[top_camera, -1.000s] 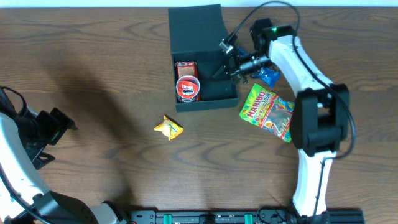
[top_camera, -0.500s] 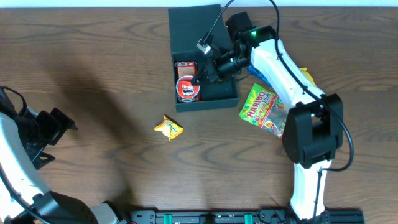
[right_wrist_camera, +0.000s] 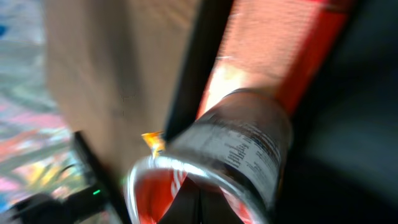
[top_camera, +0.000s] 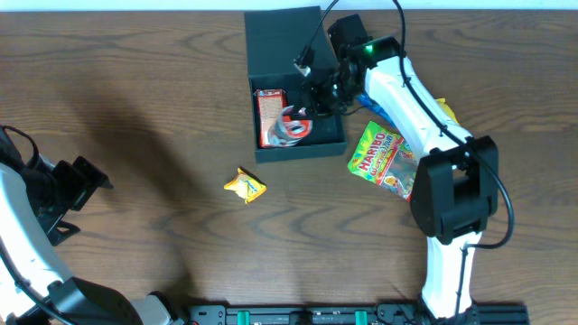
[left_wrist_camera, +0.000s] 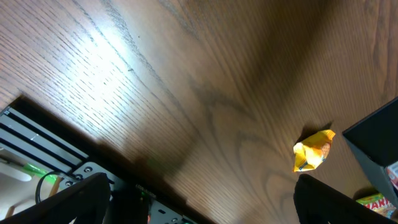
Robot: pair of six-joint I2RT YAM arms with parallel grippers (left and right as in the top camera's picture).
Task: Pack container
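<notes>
Barely visible, the right tool point(top_camera: 312, 99) sits inside the container point(top_camera: 298, 149).

One container point(top_camera: 282, 36), one Haribo bag point(top_camera: 386, 160) (one yellow wrapper point(top_camera: 245, 186)).

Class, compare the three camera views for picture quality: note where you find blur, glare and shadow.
Right wrist view: heavily blurred, the red snack item and its surroundings smeared. Left wrist view: sharp, with white glare on the table at upper left and a dark diagonal shadow band left of the yellow packet. Overhead view: evenly lit and sharp, except the smeared contents of the container.
</notes>
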